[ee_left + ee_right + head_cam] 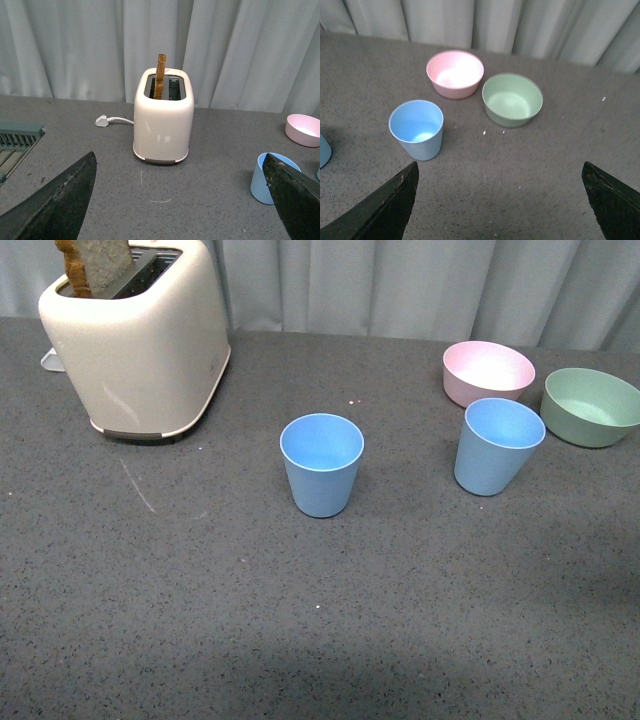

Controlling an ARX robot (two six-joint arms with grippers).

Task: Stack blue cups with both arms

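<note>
Front view: the centre blue cup (pixel 322 465) and the right blue cup (pixel 498 447) are pictured upright and well apart on the grey table (pixel 200 590). The latter is set just beside the pink bowl (pixel 488 372) and near the green bowl (pixel 591 406). A toaster (pixel 135 335) holding a slice of bread is seen far left. In the wrist views, the left gripper (pixel 179 160) and the right gripper (pixel 499 163) are shown spread wide, with nothing held.
</note>
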